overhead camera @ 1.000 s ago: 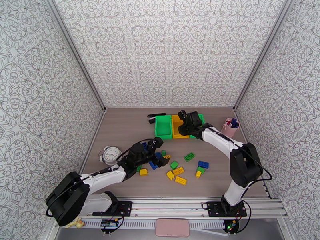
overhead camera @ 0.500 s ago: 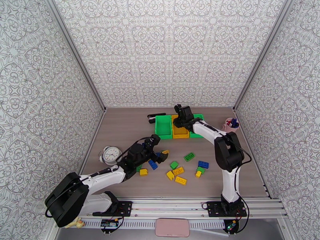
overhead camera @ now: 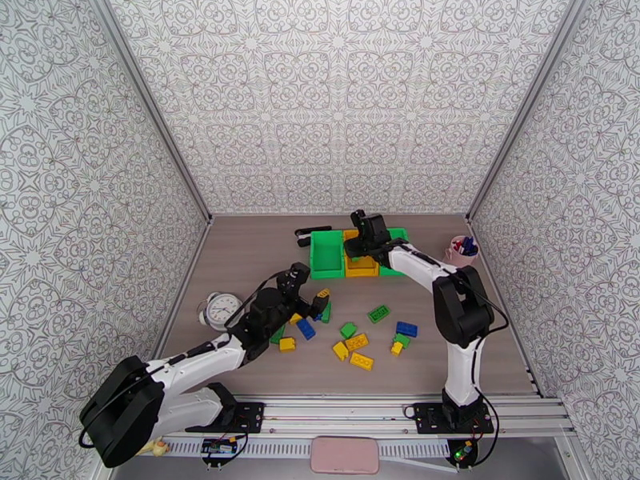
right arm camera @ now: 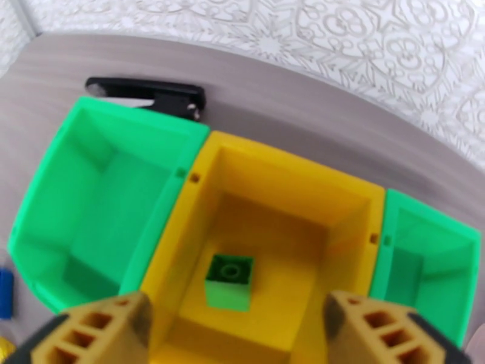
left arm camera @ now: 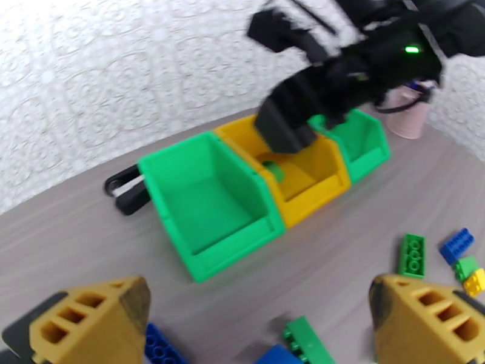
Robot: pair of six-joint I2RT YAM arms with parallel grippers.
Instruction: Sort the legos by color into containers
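Wood-grain table (overhead camera: 240, 258) nearest me carries the loose legos (overhead camera: 356, 342) mid-frame; my left gripper (overhead camera: 312, 291) has lifted off that pile, fingers apart and empty. Farther up, my right gripper (right arm camera: 233, 332) — fingers spread — has slid over the yellow bin (right arm camera: 291, 162), where a green brick (right arm camera: 228, 280) lies: one delivered, though seemingly into a mismatched colour. Patterned walls (overhead camera: 336, 114) close behind.

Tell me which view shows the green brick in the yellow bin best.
Right wrist: it looks straight down into the yellow bin, with the green brick whole on its floor. Left wrist gives a small green glimpse under the right arm. Top external is too small to tell the brick.
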